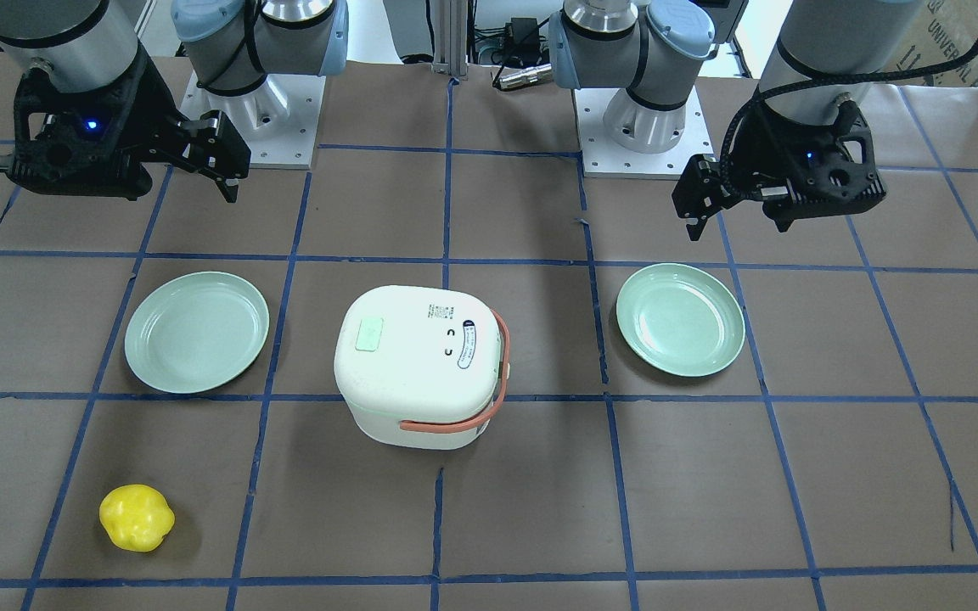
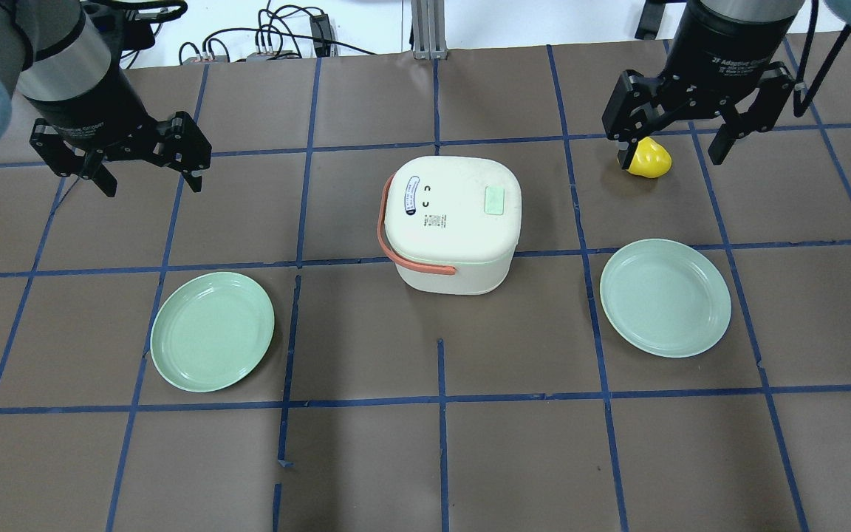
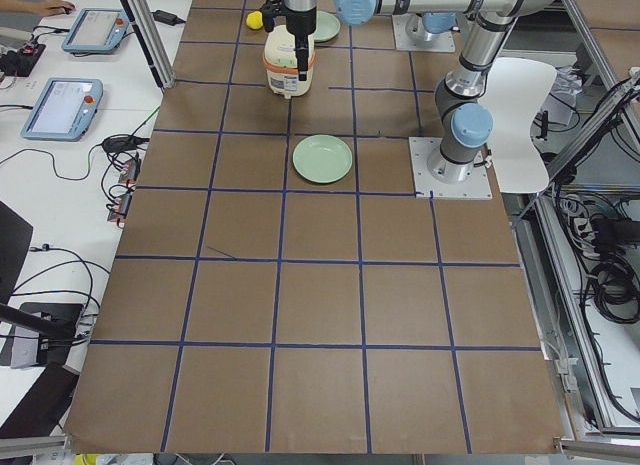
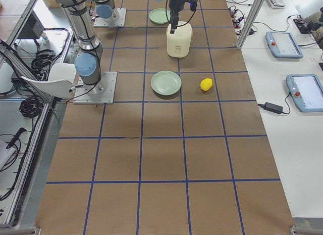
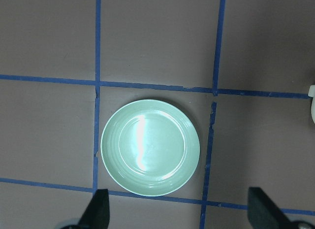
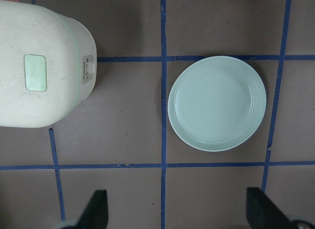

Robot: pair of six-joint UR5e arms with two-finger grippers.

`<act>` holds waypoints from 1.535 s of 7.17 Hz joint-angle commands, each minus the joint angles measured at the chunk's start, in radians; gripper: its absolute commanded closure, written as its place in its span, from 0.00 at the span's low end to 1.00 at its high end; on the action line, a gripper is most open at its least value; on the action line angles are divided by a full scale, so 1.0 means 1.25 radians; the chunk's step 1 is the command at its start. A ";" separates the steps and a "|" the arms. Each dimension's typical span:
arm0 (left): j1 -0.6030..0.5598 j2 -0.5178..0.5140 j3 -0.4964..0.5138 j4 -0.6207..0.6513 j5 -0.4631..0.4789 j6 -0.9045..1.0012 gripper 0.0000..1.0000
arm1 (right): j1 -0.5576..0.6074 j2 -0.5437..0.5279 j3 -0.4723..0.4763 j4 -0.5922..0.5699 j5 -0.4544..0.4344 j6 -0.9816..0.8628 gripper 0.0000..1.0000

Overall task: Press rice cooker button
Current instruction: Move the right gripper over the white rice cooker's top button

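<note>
The white rice cooker (image 2: 451,222) stands upright at the middle of the brown counter (image 2: 366,458), which is marked into squares by blue tape. Its lid is shut. A pale green rectangular patch (image 2: 496,200) sits on top of the lid, toward the robot's right, with a small oval label and printed marks on the other half. A salmon-coloured handle (image 2: 388,244) is folded down around the body on the side toward the robot's left. The right wrist view shows a small tab at the lid's edge, but it is too small to say which part is the button. Nothing touches the cooker. Two empty pale green plates flank it, both set slightly nearer the robot: the left plate (image 2: 213,330) and the right plate (image 2: 665,298), each clear of the cooker. A yellow pepper-shaped toy (image 1: 136,517) lies on the far side of the counter on the robot's right, well apart from the cooker and plates. The left end effector (image 2: 151,174) hangs above the counter on its own side with its fingers spread wide and nothing between them. The right end effector (image 2: 673,151) hangs likewise, fingers wide apart and empty, well clear of the cooker.
</note>
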 commanded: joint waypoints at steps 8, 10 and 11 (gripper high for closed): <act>0.000 0.000 0.000 0.000 -0.001 0.000 0.00 | 0.131 0.120 -0.028 -0.180 0.096 0.178 0.21; 0.000 0.000 0.000 0.000 0.000 0.000 0.00 | 0.189 0.194 -0.024 -0.255 0.098 0.243 0.66; 0.000 0.000 0.000 -0.001 -0.001 0.000 0.00 | 0.190 0.207 -0.013 -0.249 0.098 0.240 0.80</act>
